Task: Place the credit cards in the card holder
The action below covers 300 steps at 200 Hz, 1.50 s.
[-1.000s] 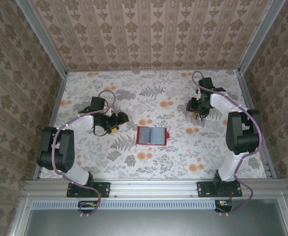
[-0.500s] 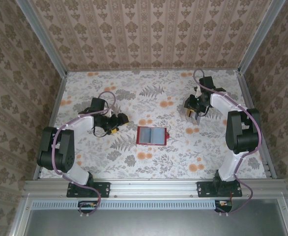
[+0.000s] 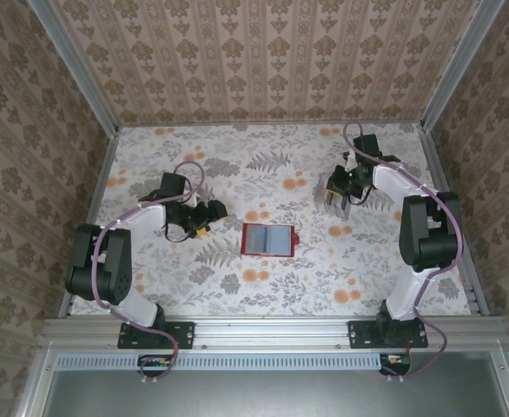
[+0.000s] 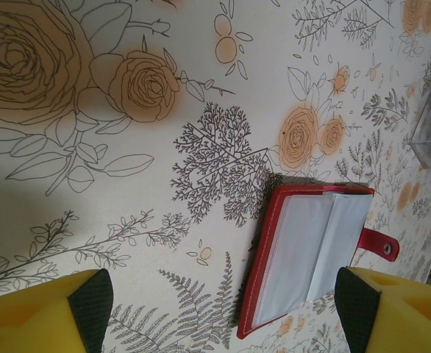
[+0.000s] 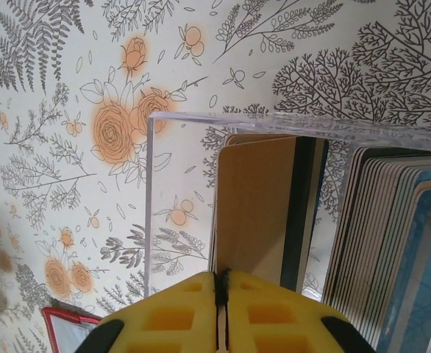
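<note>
While the L gripper [image 3: 213,210] is spread wide, w/ nothing between its yellow fingers [image 4: 43,312], the R gripper [image 5: 221,283] is closed tight on the edge of a credit card [image 5: 252,206]; a thin pale sliver is seen between the pads. That card, tan-backed w/ a dark stripe, is stood upright in a clear plastic box [image 5: 148,220]. It is set apart from the rest of the credit cards [image 5: 381,243], which are packed on edge at the box's other side; blue is seen on the outermost ones. The box is placed on the table [image 3: 237,165] twd the far R corner. The card holder [image 3: 267,240] is laid open & flat approx mid-table, a bit nearer the near edge. Its greyish pockets are turned up inside the red border, and its snap tab [image 4: 379,246] is pointed at the R edge. It is touched by neither gripper; the L gripper is hovered just L of it.
</note>
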{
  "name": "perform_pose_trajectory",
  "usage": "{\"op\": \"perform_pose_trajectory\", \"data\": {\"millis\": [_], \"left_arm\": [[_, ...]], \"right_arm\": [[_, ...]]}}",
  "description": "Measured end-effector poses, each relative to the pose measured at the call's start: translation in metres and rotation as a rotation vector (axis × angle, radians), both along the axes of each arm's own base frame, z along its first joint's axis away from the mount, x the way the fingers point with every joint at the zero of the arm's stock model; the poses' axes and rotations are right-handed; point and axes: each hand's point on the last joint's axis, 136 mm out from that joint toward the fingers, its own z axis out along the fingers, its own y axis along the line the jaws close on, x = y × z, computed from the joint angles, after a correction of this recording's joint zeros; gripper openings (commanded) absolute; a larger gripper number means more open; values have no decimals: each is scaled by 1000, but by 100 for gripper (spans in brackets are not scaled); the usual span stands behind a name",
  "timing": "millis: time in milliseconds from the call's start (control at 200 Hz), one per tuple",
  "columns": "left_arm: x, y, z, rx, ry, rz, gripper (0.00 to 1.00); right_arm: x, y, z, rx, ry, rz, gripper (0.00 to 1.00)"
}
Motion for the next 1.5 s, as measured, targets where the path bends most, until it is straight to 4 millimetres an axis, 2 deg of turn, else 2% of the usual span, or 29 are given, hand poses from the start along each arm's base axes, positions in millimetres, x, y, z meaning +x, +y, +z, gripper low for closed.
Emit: {"op": "perform_pose_trajectory", "data": {"millis": [250,585,770,925,1020,1145,1210,1280,1385,1500], "left_arm": [[0,0,0,0,0,0,82],[0,0,0,-1,0,0,82],[-2,-3,13,-13,-32,-10,82],[-11,-17,22,-25,-57,-63,82],[-23,-27,20,-18,-44,-110,82],[-37,-39,17,-5,-29,-171,81],[-43,-43,12,5,-18,-198,76],[-46,-49,6,12,-3,-225,73],[-48,-55,-4,26,22,-250,68],[-49,-61,-11,40,38,-266,60]], "right_arm": [[-2,-4,3,-6,0,-6,4],[-13,-15,27,-14,-42,-13,0],[-41,-18,43,-24,-65,1,0],[-82,-10,61,30,-122,15,0],[-108,10,62,99,-141,49,0],[-136,60,44,206,-108,156,0],[-148,84,31,255,-72,205,0],[-151,102,21,292,-47,231,0],[-146,124,8,335,-26,256,0],[-143,141,-9,364,1,279,0]]}}
